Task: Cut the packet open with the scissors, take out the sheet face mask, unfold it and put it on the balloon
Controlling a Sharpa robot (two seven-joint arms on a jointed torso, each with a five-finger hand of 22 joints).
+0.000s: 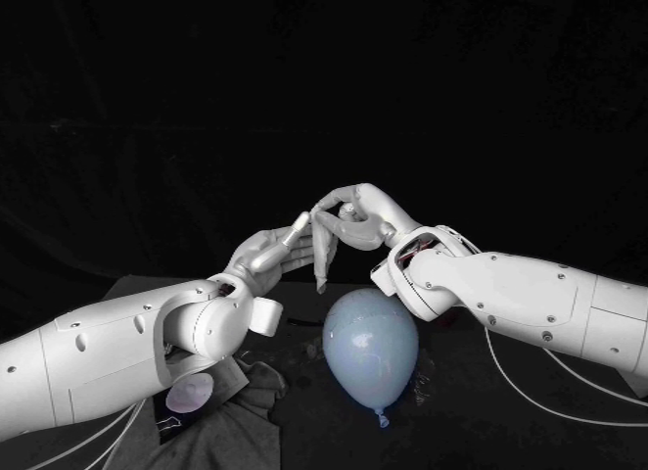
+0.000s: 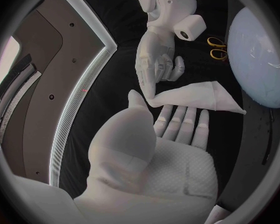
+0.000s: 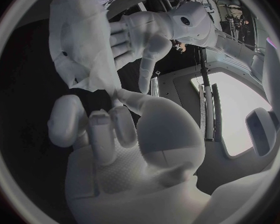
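Observation:
The white sheet mask [image 1: 323, 259] hangs folded in the air above the balloon [image 1: 369, 348], a pale blue balloon lying on the black table with its knot toward me. My right hand [image 1: 355, 217] pinches the mask's top corner from above. My left hand [image 1: 272, 253] reaches up beside it, thumb raised, the fingers spread. In the left wrist view the mask [image 2: 199, 95] stretches from that corner over my left hand's [image 2: 171, 144] fingertips, under the right hand [image 2: 157, 55], beside the balloon [image 2: 261, 55]. The right wrist view shows the mask [image 3: 84, 40] between my right hand [image 3: 115, 139] and left hand [image 3: 137, 35].
Yellow-handled scissors [image 2: 216, 49] lie on the table near the balloon. A crumpled dark cloth [image 1: 225, 421] and a small pale object [image 1: 190, 394] sit under my left arm. White cables [image 1: 550, 392] trail over the table at the right.

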